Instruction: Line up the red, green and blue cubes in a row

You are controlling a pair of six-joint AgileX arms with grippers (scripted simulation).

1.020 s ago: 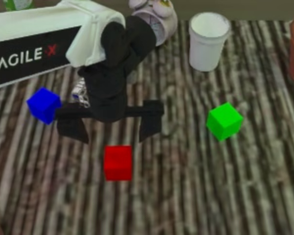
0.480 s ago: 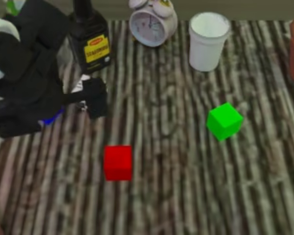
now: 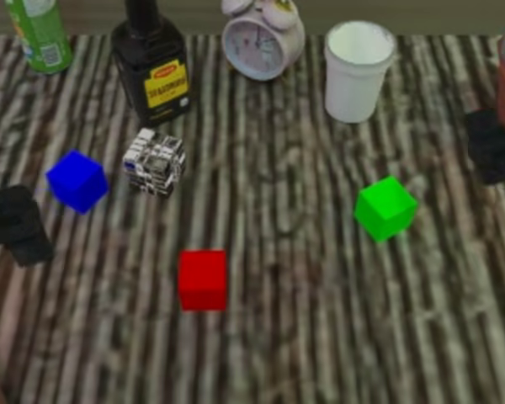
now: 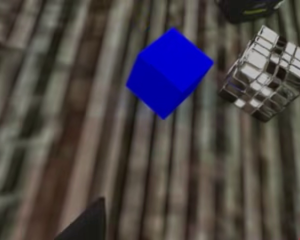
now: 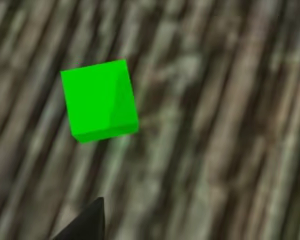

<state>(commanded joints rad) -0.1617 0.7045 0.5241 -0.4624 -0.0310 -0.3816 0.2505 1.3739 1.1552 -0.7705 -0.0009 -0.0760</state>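
Red cube [image 3: 203,279] sits nearest, left of centre on the striped table [image 3: 320,337], same spot as 0.5 s ago and 1.0 s ago. Nothing touches it.

Left gripper [image 3: 17,225] now at the table's left edge, near-left of the blue cube, apart from it. 0.5 s ago the left arm covered the far-left corner and hid most of the blue cube; 1.0 s ago it hung over the middle, just behind the red cube. It has pulled back left. Can't tell how far its fingers are spread; it holds nothing visible.

Blue cube [image 3: 77,181] fully visible again, left side, unmoved. Left wrist view shows it [image 4: 168,71] just beside the mirrored puzzle cube [image 4: 265,74], small gap between them.

Green cube [image 3: 385,208] on the right side, unmoved, alone in the right wrist view [image 5: 99,100].

Right gripper [image 3: 492,147] newly in view at the right edge, far-right of the green cube, apart from it. Finger spread can't be told, nothing visibly held.

Far row, left to right: green bottle [image 3: 39,34], dark sauce bottle [image 3: 151,71], alarm clock [image 3: 262,38], white cup [image 3: 358,69]. The 2 bottles are uncovered now.

3 cubes not in a row.
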